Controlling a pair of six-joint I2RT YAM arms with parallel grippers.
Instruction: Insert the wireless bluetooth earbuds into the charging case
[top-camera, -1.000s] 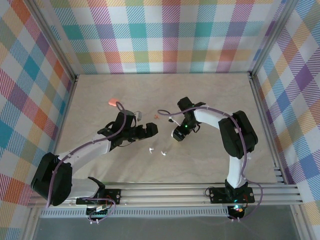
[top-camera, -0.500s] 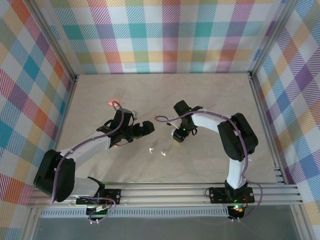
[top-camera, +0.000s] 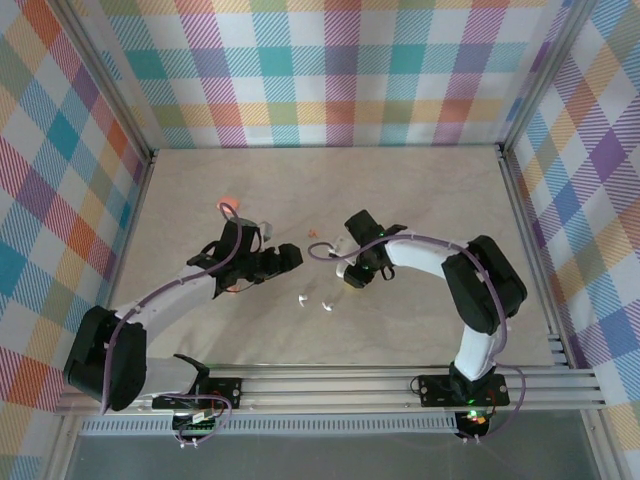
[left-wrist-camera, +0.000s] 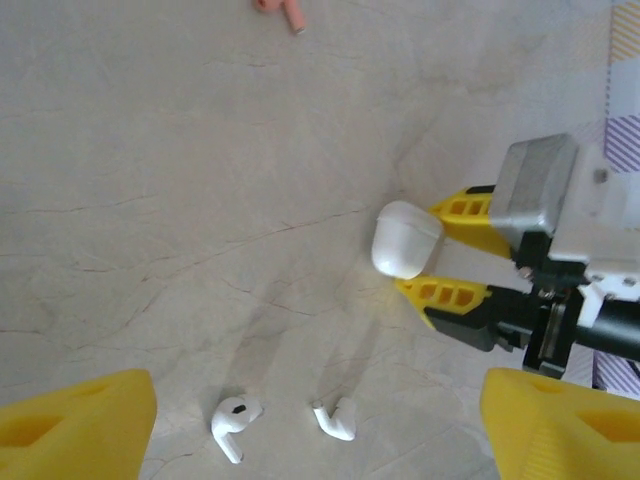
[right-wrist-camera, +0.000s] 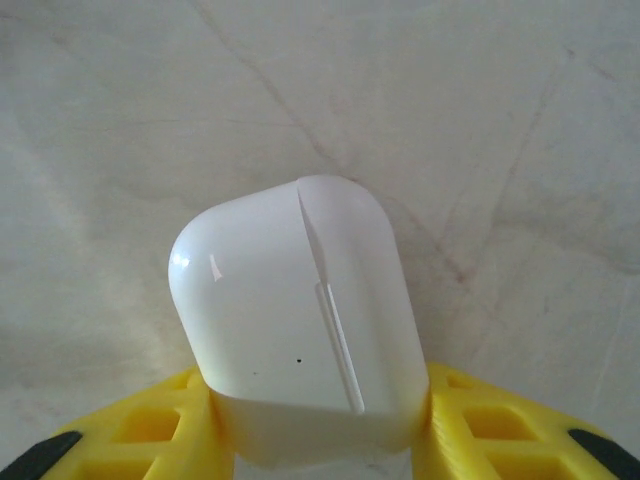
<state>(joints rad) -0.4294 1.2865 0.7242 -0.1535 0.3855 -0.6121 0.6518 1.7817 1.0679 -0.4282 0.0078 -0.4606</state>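
Charging case (right-wrist-camera: 300, 320) gripped in my right end effector (left-wrist-camera: 445, 250), lid looks shut; left end effector (left-wrist-camera: 320, 425) wide, opening it comes next.

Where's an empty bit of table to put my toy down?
The far strip of table along the plaid back wall is bare, and so is the right side past the right arm. The middle is crowded: white case, white earbuds, pink earbud.
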